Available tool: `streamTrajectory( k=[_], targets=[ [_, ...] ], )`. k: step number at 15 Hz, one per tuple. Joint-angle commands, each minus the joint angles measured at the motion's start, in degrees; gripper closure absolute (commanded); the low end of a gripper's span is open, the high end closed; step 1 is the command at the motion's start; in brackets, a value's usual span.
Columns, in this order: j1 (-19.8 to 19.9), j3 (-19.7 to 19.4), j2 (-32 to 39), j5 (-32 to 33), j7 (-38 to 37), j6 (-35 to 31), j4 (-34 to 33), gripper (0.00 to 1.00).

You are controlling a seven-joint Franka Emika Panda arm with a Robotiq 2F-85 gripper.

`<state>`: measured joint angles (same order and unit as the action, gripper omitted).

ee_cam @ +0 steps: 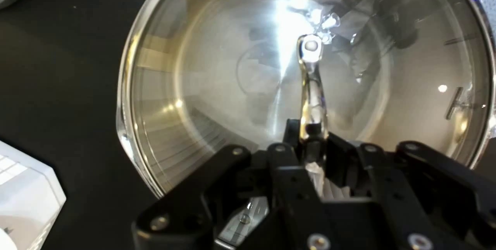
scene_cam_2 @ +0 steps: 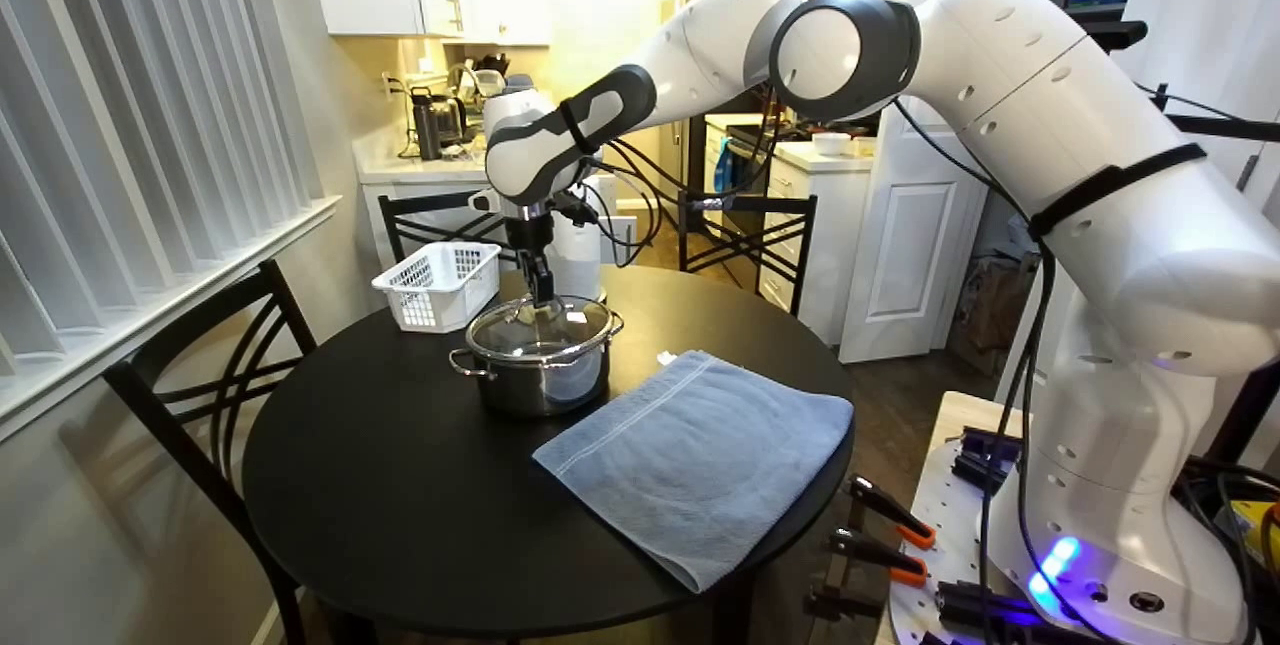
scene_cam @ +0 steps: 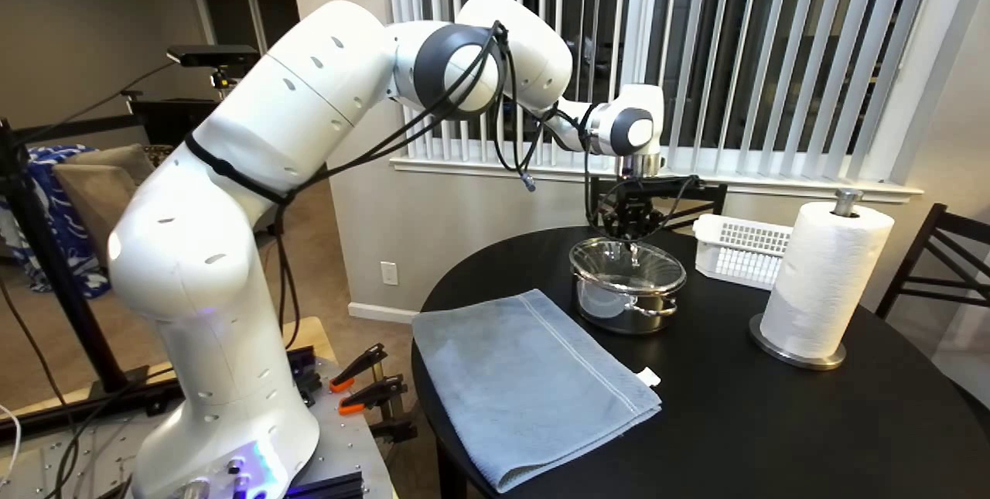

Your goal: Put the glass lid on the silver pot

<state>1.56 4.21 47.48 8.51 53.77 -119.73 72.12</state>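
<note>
Step in hand, as judged: seating the glass lid [scene_cam: 611, 265] on the silver pot [scene_cam: 615, 310]; hold it level, match rims all round, ease straight down, then part the jaws slowly so it does not skid. Wrist view: jaws stand narrow on the lid's metal handle [ee_cam: 311, 87], gripping its near end from left and right, the glass beneath and beyond them. In both exterior views the lid lies over the pot's rim on the table [scene_cam: 758, 422], just beside the blue cloth [scene_cam: 534, 387]; full seating cannot be told.
</note>
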Motion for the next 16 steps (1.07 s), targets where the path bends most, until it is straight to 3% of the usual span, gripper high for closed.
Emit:
streamTrajectory(
  k=[1,6,16],
  targets=[
    [0.7,0.8,-1.5,-0.5,0.4,-2.5,0.7,0.98],
    [-0.1,-0.5,-1.2,1.0,-0.9,-7.1,1.1,0.98],
    [0.3,-0.2,-0.8,0.2,0.1,-1.9,0.7,0.98]
  ],
)
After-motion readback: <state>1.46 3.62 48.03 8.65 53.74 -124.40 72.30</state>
